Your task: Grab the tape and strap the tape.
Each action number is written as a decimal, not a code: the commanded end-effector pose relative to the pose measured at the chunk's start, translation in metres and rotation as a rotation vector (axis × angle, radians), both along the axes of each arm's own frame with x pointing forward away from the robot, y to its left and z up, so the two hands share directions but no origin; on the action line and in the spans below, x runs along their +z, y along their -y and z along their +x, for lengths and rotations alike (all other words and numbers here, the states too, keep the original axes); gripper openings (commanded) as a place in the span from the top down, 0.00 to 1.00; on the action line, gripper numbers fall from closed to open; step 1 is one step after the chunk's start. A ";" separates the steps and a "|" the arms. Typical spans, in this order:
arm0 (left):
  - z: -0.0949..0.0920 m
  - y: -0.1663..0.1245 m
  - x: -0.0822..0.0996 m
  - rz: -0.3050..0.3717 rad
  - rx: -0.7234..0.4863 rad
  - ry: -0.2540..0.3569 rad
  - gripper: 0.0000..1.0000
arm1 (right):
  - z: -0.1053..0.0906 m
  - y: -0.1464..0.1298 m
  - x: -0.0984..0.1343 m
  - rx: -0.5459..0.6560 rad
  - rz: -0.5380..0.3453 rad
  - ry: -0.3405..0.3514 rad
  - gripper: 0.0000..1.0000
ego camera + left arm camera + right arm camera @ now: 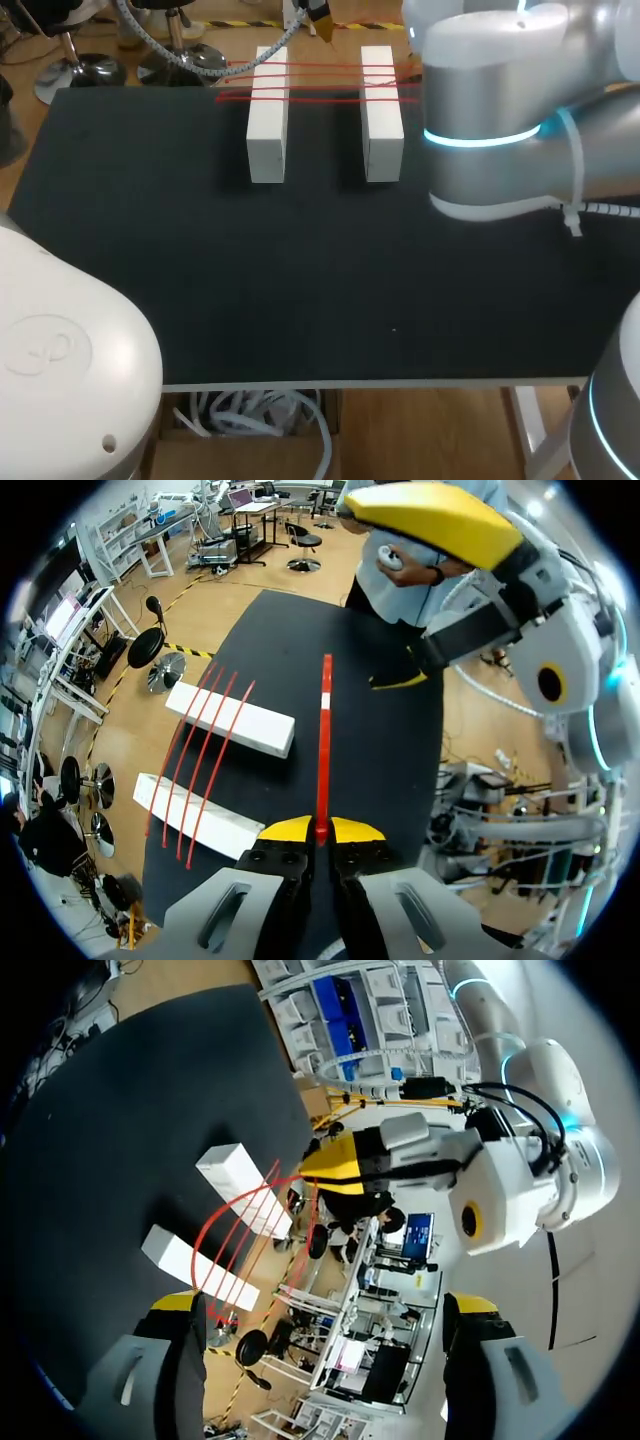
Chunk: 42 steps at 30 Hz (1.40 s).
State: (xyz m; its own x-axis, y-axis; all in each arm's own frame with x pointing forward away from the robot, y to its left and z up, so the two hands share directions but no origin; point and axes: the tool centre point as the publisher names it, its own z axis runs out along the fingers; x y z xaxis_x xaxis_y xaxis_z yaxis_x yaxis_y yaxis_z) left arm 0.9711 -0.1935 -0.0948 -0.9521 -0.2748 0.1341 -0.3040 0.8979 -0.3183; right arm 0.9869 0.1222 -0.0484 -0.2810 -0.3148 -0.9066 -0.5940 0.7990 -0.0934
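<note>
Two white blocks (268,130) (382,125) lie side by side at the far end of the black table (300,280). Several strands of red tape (320,82) run across their far ends. In the left wrist view my left gripper (322,832) is shut on a strand of red tape (324,750) that runs straight ahead of it, above the table beside the blocks (232,718). My right gripper (325,1305) stands wide open with nothing between its fingers. Ahead of it the left gripper (340,1165) holds the tape (225,1215), which curves down to the blocks (245,1185).
My right arm's thick silver link (490,130) hangs over the table's right side, close to the right block. In the head view, the left gripper's yellow tip (320,20) shows beyond the far edge. My left arm's white housing (60,360) covers the near left corner.
</note>
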 end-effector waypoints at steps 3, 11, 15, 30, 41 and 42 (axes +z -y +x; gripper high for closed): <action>0.000 0.000 0.000 0.002 0.001 0.000 1.00 | 0.012 0.014 0.005 -0.011 -0.002 0.022 0.00; 0.000 0.000 0.000 0.002 0.001 0.000 1.00 | 0.017 0.019 0.004 -0.051 -0.012 0.074 0.00; 0.000 0.000 0.000 0.002 0.001 0.000 1.00 | 0.017 0.019 0.004 -0.051 -0.012 0.074 0.00; -0.070 -0.066 -0.047 -0.026 0.171 -0.249 1.00 | 0.017 0.019 0.004 -0.051 -0.012 0.074 0.00; -0.172 -0.143 -0.095 0.088 0.347 -0.342 1.00 | 0.017 0.019 0.004 -0.051 -0.012 0.074 0.00; -0.176 -0.147 -0.096 0.094 0.353 -0.348 1.00 | 0.017 0.019 0.004 -0.051 -0.012 0.074 0.00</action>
